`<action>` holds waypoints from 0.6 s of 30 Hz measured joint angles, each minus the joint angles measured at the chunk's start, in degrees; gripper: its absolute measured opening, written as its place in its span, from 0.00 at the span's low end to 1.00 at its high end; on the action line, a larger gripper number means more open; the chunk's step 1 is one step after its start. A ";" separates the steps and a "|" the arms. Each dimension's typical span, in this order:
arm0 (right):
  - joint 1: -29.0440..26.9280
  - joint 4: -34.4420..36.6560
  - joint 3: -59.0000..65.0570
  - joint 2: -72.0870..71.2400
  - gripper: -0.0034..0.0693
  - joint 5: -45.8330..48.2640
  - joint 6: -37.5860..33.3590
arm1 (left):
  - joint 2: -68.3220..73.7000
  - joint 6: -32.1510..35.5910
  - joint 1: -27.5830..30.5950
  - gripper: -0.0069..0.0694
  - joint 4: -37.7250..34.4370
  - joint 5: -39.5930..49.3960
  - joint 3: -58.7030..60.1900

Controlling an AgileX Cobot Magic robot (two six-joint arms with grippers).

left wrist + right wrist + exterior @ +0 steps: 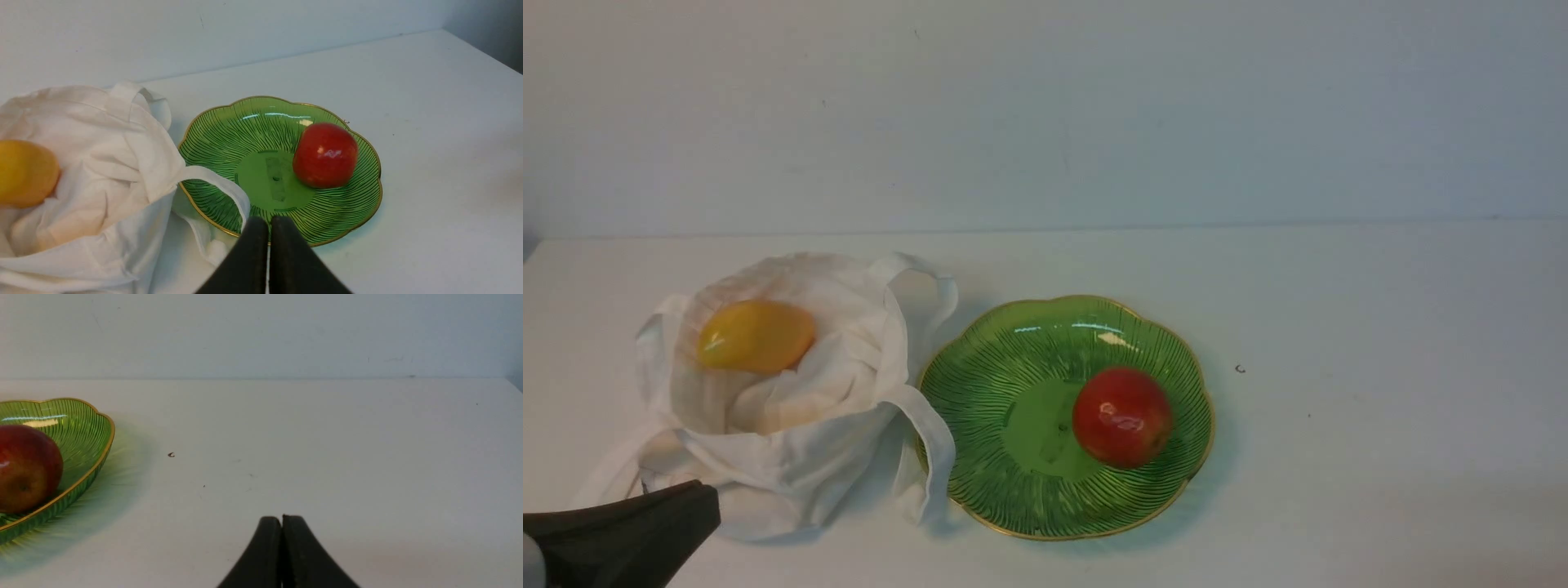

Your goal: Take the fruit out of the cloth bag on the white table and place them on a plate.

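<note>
A red apple-like fruit (1123, 416) (325, 155) (26, 467) lies on the green glass plate (996, 457) (212, 139) (81, 428), right of its centre. A yellow mango-like fruit (756, 336) (25, 173) rests in the open mouth of the white cloth bag (792, 441) (102, 163), left of the plate on the white table (1339, 367). One bag strap drapes over the plate's near-left rim. My left gripper (707, 498) (269, 222) is shut and empty, raised near the bag's near-left corner. My right gripper (282, 519) is shut and empty over bare table right of the plate.
A pale wall (1045, 106) runs along the table's far edge. A tiny dark speck (1240, 369) (171, 455) lies right of the plate. The table's right end shows at the far corner (482, 53).
</note>
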 joint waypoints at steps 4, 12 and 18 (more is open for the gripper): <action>0.00 0.00 0.00 0.00 0.03 0.00 0.00 | 0.00 0.00 0.00 0.08 0.00 0.27 0.00; 0.00 0.00 0.00 0.00 0.03 0.00 0.00 | -0.07 2.09 0.16 0.08 0.00 1.26 0.63; 0.00 0.00 0.00 0.00 0.03 0.00 0.00 | -3.61 8.78 8.40 0.08 -3.34 1.32 5.93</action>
